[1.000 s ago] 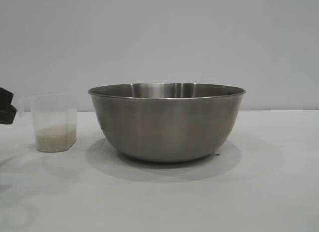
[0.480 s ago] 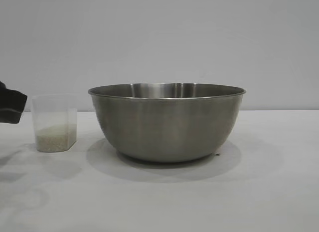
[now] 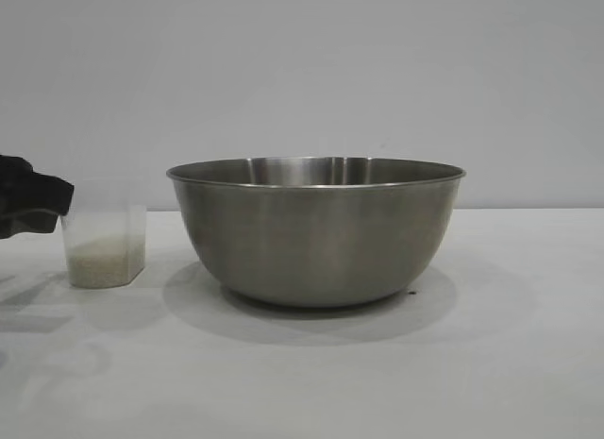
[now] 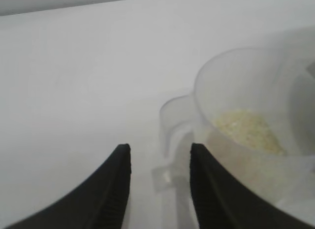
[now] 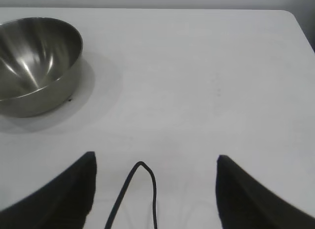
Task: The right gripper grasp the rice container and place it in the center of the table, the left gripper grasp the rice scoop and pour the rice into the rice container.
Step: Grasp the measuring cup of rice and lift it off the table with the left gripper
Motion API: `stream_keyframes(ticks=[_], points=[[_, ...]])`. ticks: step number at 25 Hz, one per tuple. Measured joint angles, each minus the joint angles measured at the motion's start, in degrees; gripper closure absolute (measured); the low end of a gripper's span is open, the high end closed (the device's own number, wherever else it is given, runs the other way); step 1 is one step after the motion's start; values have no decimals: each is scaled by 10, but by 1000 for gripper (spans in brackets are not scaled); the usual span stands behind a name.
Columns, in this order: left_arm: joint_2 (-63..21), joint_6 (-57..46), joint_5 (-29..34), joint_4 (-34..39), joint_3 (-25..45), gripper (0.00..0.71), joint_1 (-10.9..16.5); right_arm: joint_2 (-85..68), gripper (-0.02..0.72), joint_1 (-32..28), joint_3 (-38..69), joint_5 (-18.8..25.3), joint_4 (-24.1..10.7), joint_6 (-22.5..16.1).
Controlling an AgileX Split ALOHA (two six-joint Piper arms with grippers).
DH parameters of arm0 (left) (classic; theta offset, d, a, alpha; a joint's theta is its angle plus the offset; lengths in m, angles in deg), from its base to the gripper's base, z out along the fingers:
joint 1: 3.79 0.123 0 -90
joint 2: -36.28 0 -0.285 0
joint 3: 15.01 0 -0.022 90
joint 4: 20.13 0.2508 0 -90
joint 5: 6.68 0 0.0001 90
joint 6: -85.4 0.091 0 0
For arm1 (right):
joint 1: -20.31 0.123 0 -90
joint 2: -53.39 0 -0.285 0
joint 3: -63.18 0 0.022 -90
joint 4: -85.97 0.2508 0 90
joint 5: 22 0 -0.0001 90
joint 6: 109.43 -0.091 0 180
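Left wrist view: my left gripper (image 4: 158,166), jaws apart, straddles the loop handle of the rice scoop (image 4: 256,135) (rice (image 4: 248,130) inside), beside the rice container (image 3: 316,229); right gripper (image 5: 155,175) parked, open.

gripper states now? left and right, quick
Left gripper: open, holding nothing, fingers either side of the rice scoop handle.
Right gripper: open, empty, away from the rice container.

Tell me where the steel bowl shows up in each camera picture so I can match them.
Exterior view: the steel bowl stands in the middle of the picture on the white table.
Left wrist view: just a sliver of the bowl at the right edge, behind the plastic cup with rice.
Right wrist view: the bowl is at the upper left edge.
Shared landmark: the white table.
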Motion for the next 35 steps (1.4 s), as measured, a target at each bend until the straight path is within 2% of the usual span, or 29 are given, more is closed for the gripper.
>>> stream_keyframes(ticks=[5, 14, 18, 20, 28, 35], points=[[10, 6, 0, 0, -18, 466, 0, 0, 265, 0, 0, 0, 0, 0], [12, 78, 0, 0, -39, 466, 0, 0, 265, 0, 0, 0, 0, 0], [12, 103, 0, 17, -45, 651, 0, 0, 265, 0, 0, 0, 0, 0], [12, 112, 0, 28, -47, 710, 0, 0, 265, 0, 0, 0, 0, 0], [0, 144, 2, 28, -52, 710, 0, 0, 265, 0, 0, -1, 0, 0], [-70, 151, 8, 15, -52, 710, 0, 0, 265, 0, 0, -1, 0, 0]])
